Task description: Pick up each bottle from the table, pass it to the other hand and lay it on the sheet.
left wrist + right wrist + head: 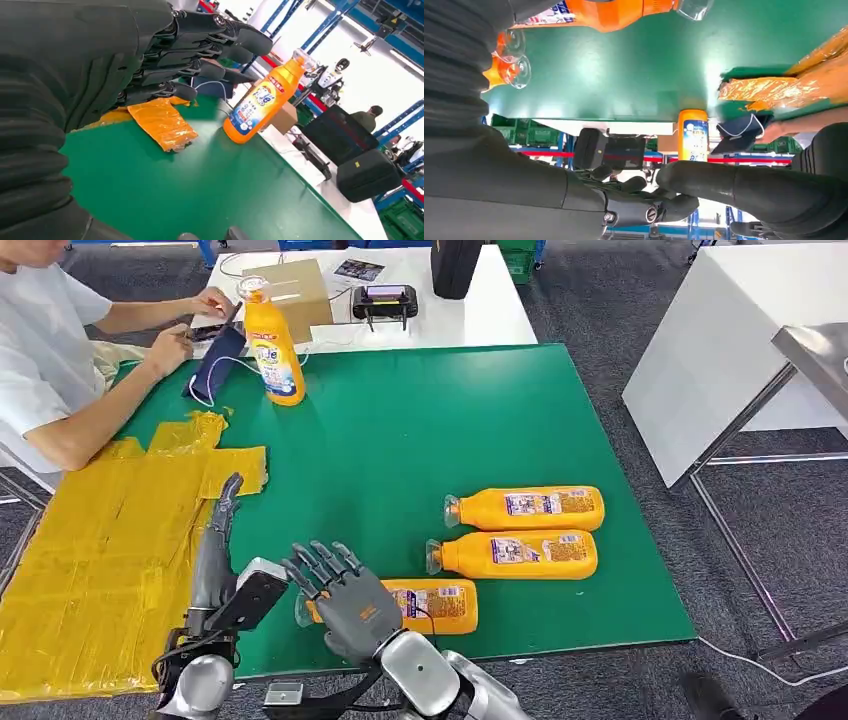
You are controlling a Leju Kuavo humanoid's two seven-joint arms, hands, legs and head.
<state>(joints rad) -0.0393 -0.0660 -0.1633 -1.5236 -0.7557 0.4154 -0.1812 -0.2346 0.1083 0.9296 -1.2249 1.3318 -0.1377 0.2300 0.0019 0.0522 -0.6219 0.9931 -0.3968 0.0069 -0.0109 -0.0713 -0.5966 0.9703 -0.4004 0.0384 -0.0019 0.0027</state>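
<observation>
Three bottles lie on the green surface (420, 440): far bottle (530, 508), middle bottle (518, 554), near bottle (440, 604). Right hand (340, 592) hovers over the near bottle's cap end, fingers spread, empty. Left hand (222, 540) sits at the yellow sheet (90, 540) edge, fingers straight, empty. Upright bottle (272, 340) stands at the far side, beside a person's arm (110, 415) and a dark pouch (215, 365).
</observation>
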